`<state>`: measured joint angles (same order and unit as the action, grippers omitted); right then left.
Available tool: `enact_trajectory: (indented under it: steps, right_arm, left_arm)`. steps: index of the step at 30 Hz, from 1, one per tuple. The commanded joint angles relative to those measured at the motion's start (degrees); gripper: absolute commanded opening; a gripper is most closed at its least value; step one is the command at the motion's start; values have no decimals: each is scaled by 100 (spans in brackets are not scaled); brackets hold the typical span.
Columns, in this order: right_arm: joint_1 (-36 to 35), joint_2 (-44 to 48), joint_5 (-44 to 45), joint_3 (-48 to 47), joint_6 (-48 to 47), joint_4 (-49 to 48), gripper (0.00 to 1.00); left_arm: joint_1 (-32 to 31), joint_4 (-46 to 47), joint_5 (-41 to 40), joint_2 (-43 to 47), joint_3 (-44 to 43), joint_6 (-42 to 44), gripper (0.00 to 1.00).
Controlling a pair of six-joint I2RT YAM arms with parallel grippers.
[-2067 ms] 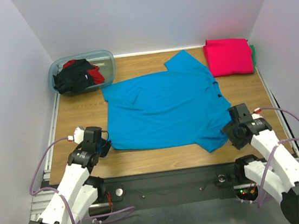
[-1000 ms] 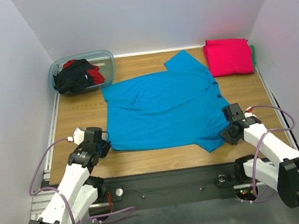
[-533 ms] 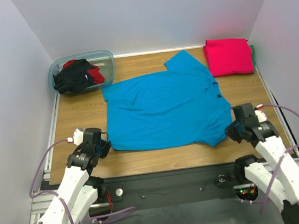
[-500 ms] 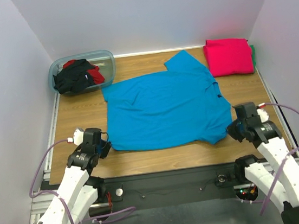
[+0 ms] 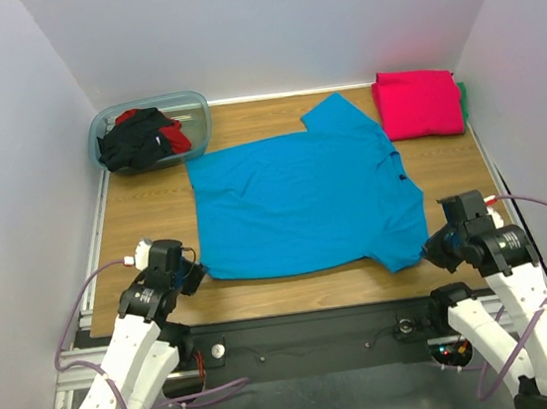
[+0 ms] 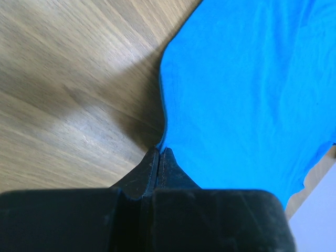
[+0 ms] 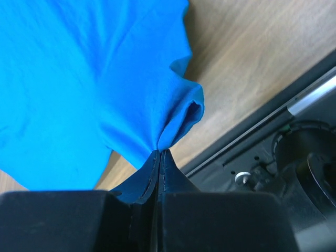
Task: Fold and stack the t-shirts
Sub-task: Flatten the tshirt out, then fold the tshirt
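Observation:
A turquoise-blue t-shirt [image 5: 302,196] lies spread flat on the wooden table, one sleeve pointing to the back. My left gripper [image 5: 197,272] is shut on its near left hem corner; in the left wrist view the cloth [image 6: 247,89] runs out from the pinched jaws of the left gripper [image 6: 159,151]. My right gripper [image 5: 428,245] is shut on the near right corner, where the blue cloth [image 7: 94,79] bunches into a small fold above the tips of the right gripper [image 7: 159,151]. A folded magenta-pink t-shirt [image 5: 418,102] sits at the back right. Black and red t-shirts [image 5: 140,136] lie crumpled in the tub.
The translucent blue-grey tub [image 5: 197,104] stands at the back left corner. A bit of green cloth [image 5: 462,99] shows beside the pink shirt. White walls close in the table on three sides. The black base rail [image 5: 310,335] runs along the near edge.
My right gripper closed on the shirt's near right corner and lifted it a little. The left gripper also pulled its corner slightly nearer, staying shut.

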<state>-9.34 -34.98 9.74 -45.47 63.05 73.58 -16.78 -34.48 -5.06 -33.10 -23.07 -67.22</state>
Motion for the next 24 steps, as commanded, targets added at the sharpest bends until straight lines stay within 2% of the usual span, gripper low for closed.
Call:
enact_trajectory:
  steps: [1,5,10,16,24]
  right_arm:
    - [29,88,-174,-260,32,350,0]
    - [38,-52,36,-234,-3,192,0]
    - [29,-359,98,-339,-222,-684,0]
    - [29,-1370,291,-875,-898,-1564,0]
    - [29,-2468,450,-1464,-1066,-2611,0]
  left_arm:
    - [8,-261,67,102,-268,-45,0]
    - [8,-244,23,146,-259,-63,0]
    - [8,-147,-57,-108,-338,-72,0]
    - [8,231,5,-617,-531,-28,0]
    - [8,600,-267,-1338,-1014,60,0]
